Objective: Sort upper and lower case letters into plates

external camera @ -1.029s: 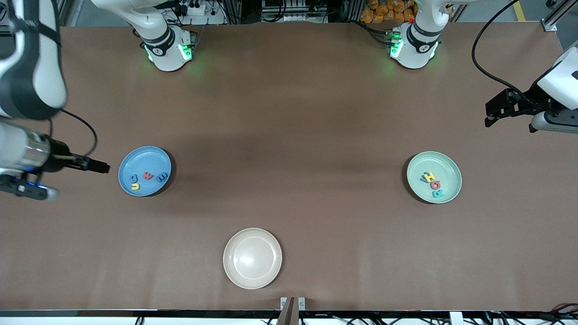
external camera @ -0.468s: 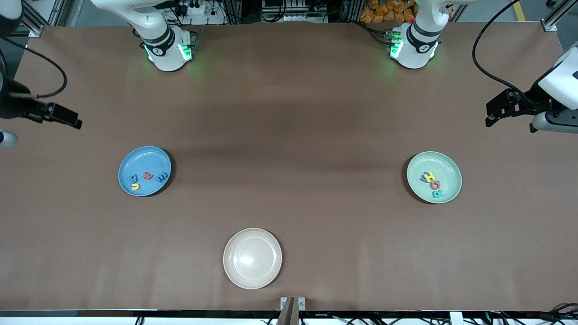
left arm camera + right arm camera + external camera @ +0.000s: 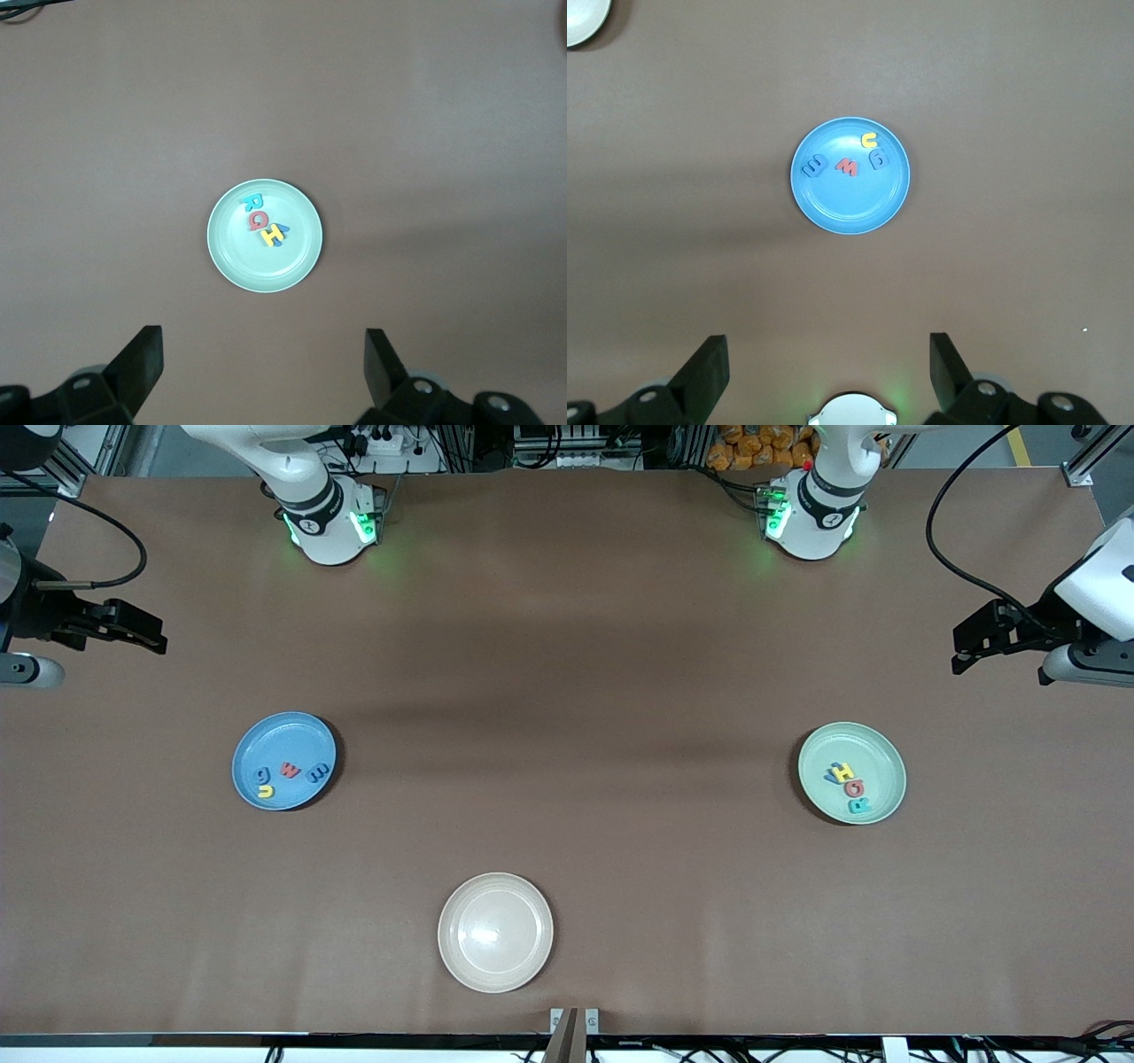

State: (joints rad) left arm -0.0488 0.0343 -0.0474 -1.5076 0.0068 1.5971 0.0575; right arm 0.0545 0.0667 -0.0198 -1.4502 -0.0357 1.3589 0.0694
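Four lowercase letters (image 3: 291,772) are lying in the light blue plate (image 3: 266,735) and four capitals (image 3: 850,784) in the mint green plate (image 3: 877,748), so sorting looks finished. The cream plate (image 3: 495,974), nearer the camera than both, is sitting bare. The right gripper (image 3: 133,631) and left gripper (image 3: 974,646) are hanging wide and empty over the table ends, well apart from the plates, apparently parked.

The table (image 3: 567,691) has a matt brown cover, smooth, like paper or thin cloth. The blue plate (image 3: 283,733) and the green plate (image 3: 873,748) look like smooth plastic with a soft, low shine. The beige plate (image 3: 456,908) is a little more glossy, with a small bright spot in its middle. The letters (image 3: 291,771) look matt and soft, like foam. The gripper fingers (image 3: 142,359) are matt black plastic.
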